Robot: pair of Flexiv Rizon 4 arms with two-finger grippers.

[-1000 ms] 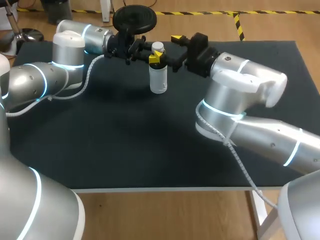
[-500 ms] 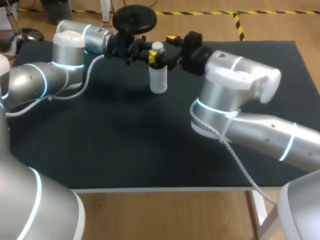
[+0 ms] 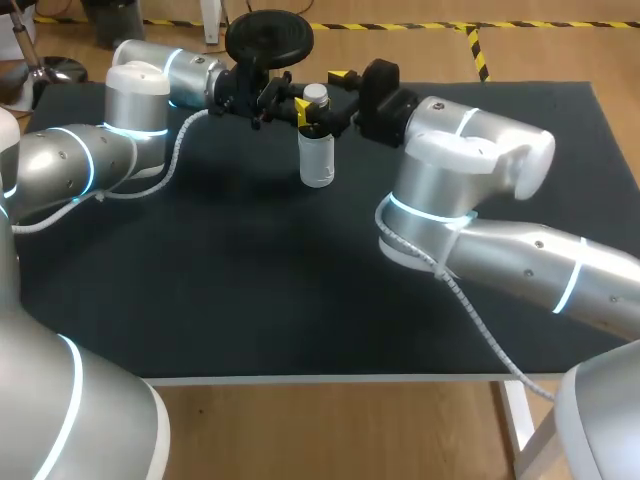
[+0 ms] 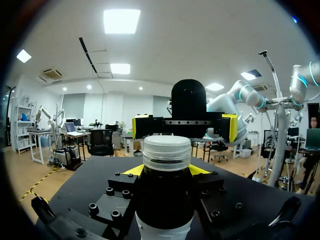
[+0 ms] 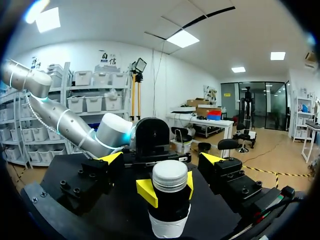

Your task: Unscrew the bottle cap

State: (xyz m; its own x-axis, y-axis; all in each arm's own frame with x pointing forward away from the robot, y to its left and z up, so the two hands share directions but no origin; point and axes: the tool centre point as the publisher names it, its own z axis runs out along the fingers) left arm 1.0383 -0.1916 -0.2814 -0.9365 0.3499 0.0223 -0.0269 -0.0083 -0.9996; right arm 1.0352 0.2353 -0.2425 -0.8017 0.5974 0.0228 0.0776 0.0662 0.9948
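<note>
**Bottle** point(image 3: 317, 158): small, black with a white lower part, upright on the desk point(image 3: 250, 290). It stands at about 12 o'clock on the surface, near the far edge.

**Cap** point(image 3: 316, 94): white, ribbed, sitting square on the neck.

**Left jaws:** closed on the bottle just under the cap. The yellow fingertips point(image 5: 146, 191) press it from two opposite sides. The left arm point(image 3: 140, 95) enters from 9 o'clock.

**Right jaws:** open wide. The yellow fingertips point(image 5: 212, 158) stand either side of the cap at roughly its height, and neither touches it. The right arm point(image 3: 460, 165) enters from 4 o'clock.

**Step in hand (judged):** closing on the cap, ahead of the first turn.

**Handling notes (judged):**
- Centre the cap between the tips before closing, so both meet the ribbed wall together.
- An off-centre close would likely shove the bottle against the left hold.
- Grip the side wall, not the rim.
- Turn about the bottle's upright axis, anticlockwise seen from above.
- Keep the left hold firm so the bottle does not turn with the cap.
- Lift only once the thread runs free.
</note>
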